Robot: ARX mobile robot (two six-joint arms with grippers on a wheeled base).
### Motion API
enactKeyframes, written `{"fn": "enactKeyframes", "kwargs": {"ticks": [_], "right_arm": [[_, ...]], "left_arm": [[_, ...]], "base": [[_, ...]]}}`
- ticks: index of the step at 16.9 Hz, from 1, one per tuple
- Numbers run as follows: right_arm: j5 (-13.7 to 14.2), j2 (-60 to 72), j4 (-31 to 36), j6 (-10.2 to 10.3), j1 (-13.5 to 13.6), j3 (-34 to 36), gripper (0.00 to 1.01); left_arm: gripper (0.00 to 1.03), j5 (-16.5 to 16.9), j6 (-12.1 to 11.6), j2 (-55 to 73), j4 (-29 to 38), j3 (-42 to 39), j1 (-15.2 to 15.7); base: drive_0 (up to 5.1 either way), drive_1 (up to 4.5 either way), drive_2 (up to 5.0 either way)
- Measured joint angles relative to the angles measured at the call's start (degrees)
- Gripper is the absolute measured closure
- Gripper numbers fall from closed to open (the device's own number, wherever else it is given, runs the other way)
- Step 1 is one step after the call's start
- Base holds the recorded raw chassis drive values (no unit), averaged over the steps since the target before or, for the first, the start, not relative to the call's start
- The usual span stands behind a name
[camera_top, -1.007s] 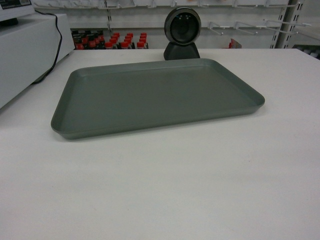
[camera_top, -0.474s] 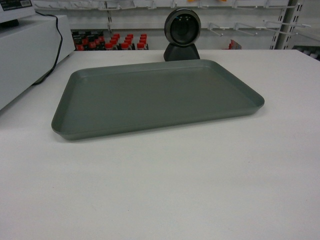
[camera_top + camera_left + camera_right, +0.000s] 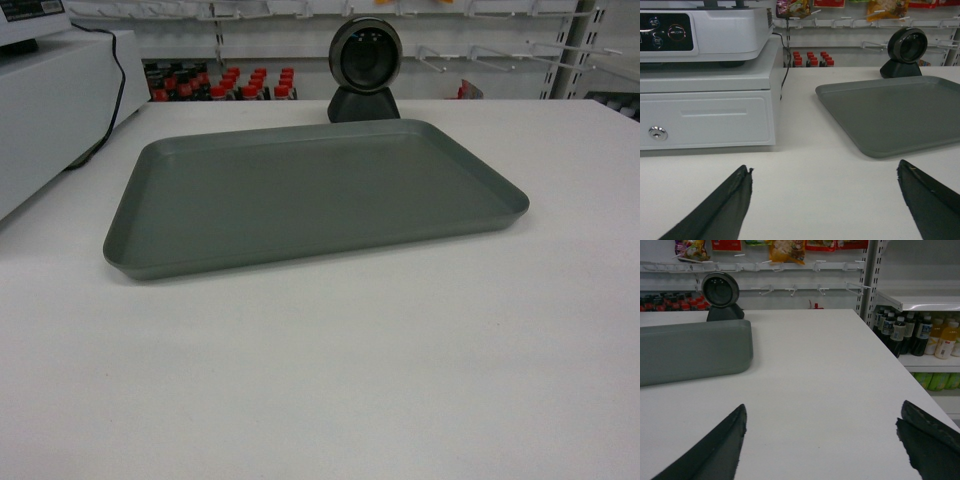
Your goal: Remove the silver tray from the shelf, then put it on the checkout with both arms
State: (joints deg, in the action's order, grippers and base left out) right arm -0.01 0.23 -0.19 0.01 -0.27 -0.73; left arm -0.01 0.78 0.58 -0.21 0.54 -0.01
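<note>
The silver tray [image 3: 310, 195] lies flat on the white checkout [image 3: 330, 360], just in front of the round dark-lensed scanner [image 3: 365, 68]. No arm shows in the head view. In the left wrist view my left gripper [image 3: 824, 170] is open over bare counter, with the silver tray [image 3: 895, 112] ahead and to its right, untouched. In the right wrist view my right gripper [image 3: 822, 412] is open too, and the silver tray [image 3: 692, 350] lies ahead to its left, apart from the fingers. A white shelf [image 3: 920, 302] with bottles stands beyond the counter's right edge.
A white cash drawer with a register on top [image 3: 705, 100] stands at the counter's left, a black cable [image 3: 785, 75] running behind it. Red-capped bottles [image 3: 225, 85] and hook racks fill the back wall. The counter's right edge [image 3: 905, 375] drops toward the drinks shelves.
</note>
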Motion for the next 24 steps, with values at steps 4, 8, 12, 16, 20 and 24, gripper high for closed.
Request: {"fn": "enactKeyframes", "kwargs": {"ticks": [4, 8, 12, 16, 20, 24], "right_arm": [[0.00, 0.00, 0.00, 0.00, 0.00, 0.00, 0.03], [0.00, 0.00, 0.00, 0.00, 0.00, 0.00, 0.03], [0.00, 0.02, -0.07, 0.00, 0.00, 0.00, 0.03], [0.00, 0.02, -0.02, 0.00, 0.00, 0.00, 0.03], [0.00, 0.00, 0.02, 0.00, 0.00, 0.00, 0.03], [0.00, 0.02, -0.13, 0.00, 0.00, 0.00, 0.03]], "left_arm": [[0.05, 0.00, -0.11, 0.00, 0.00, 0.00, 0.00], [0.05, 0.00, -0.11, 0.00, 0.00, 0.00, 0.00], [0.05, 0.00, -0.13, 0.00, -0.07, 0.00, 0.00], [0.05, 0.00, -0.13, 0.00, 0.00, 0.00, 0.00], [0.05, 0.00, -0.13, 0.00, -0.11, 0.00, 0.00], [0.05, 0.00, -0.15, 0.00, -0.11, 0.00, 0.00]], "base": [[0.0, 0.00, 0.0], [0.0, -0.26, 0.3], [0.0, -3.42, 3.4], [0.1, -4.09, 4.2], [0.1, -4.05, 4.3], [0.0, -4.10, 4.2]]}}
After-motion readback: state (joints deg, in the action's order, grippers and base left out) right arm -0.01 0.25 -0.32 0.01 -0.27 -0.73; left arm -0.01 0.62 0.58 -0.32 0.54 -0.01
